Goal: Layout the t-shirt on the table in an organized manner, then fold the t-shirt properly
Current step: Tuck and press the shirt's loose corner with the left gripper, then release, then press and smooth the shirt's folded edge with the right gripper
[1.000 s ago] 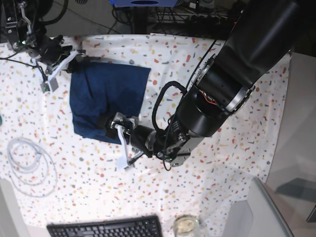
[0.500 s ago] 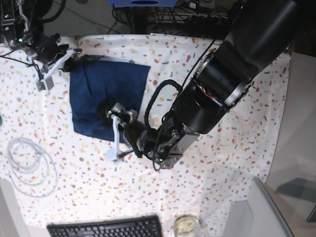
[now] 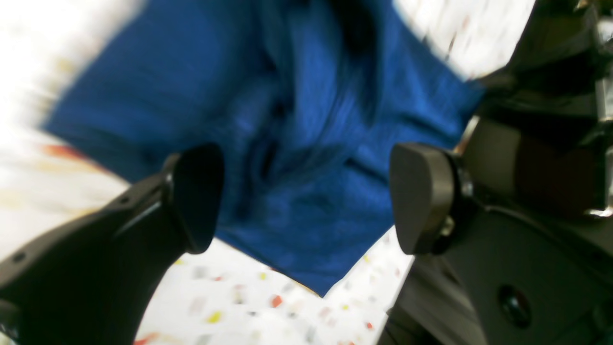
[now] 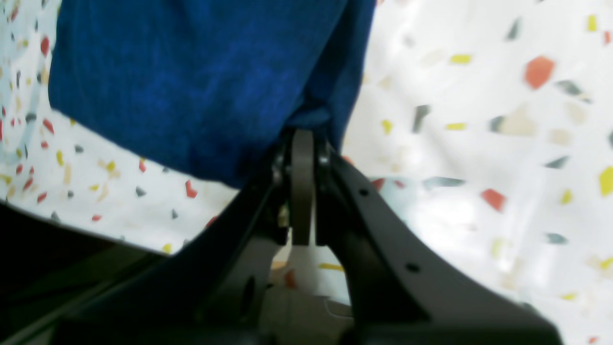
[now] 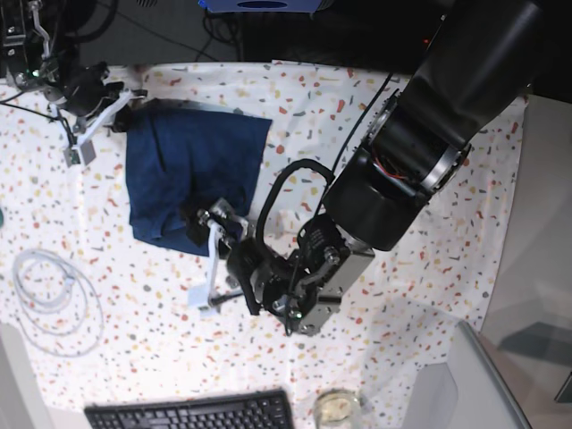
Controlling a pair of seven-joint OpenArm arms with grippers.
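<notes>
T-shirt (image 3: pixel 306 158) motion-blurred in left wrist view

Bright, even light — left wrist view streaked with motion blur, right wrist soft.

table centre: the t-shirt (image 5: pixel 188 174) lies as a folded dark blue block on the table (image 5: pixel 465 232), covering the upper-left middle.
near edge of shirt: the left gripper (image 5: pixel 207 259) and its bulky arm hang over it, blocking passage from the right.
far-left corner of shirt: the right gripper (image 5: pixel 121 107) sits there, barring that corner.
left side: a coiled white cable (image 5: pixel 54 299) lies on the cloth, well apart from the shirt.
front edge: a black keyboard (image 5: pixel 192 413) and a small glass (image 5: pixel 338 407) stand there.
right side: speckled cloth lies bare past the big arm.
between shirt and keyboard: bare cloth.
</notes>
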